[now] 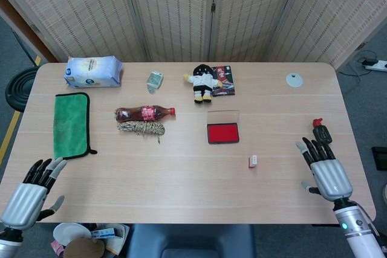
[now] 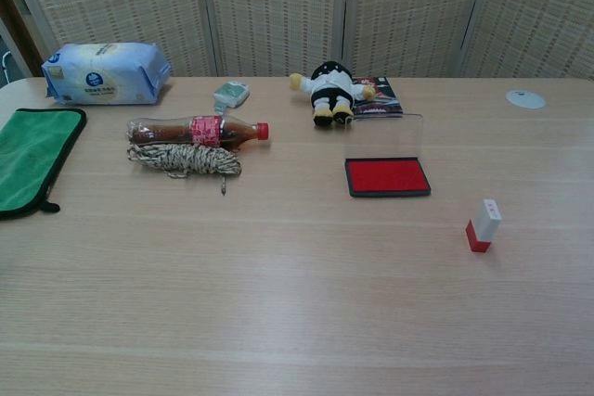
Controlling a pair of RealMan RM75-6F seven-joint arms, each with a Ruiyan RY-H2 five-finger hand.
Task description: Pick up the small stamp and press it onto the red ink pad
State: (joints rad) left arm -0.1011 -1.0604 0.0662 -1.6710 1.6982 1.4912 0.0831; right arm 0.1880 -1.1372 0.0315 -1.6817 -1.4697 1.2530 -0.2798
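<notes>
The small stamp (image 1: pixel 253 161), white with a red base, stands upright on the table (image 1: pixel 181 167), a little right of and nearer than the red ink pad (image 1: pixel 222 132). The chest view shows the stamp (image 2: pixel 483 225) and the ink pad (image 2: pixel 387 176) with its clear lid raised behind it. My right hand (image 1: pixel 322 170) hovers over the table's right part, to the right of the stamp, fingers spread and holding nothing. My left hand (image 1: pixel 29 193) is at the near left corner, fingers apart, empty. Neither hand shows in the chest view.
A cola bottle (image 1: pixel 144 113) lies beside a rope coil (image 1: pixel 141 127). A green cloth (image 1: pixel 70 125) sits left, a tissue pack (image 1: pixel 92 71) at the back left. A plush doll (image 1: pixel 202 82), a booklet (image 1: pixel 224 81), a small sachet (image 1: pixel 155 80), a white disc (image 1: pixel 294 80) and a dark red-capped object (image 1: pixel 320 130) are also there.
</notes>
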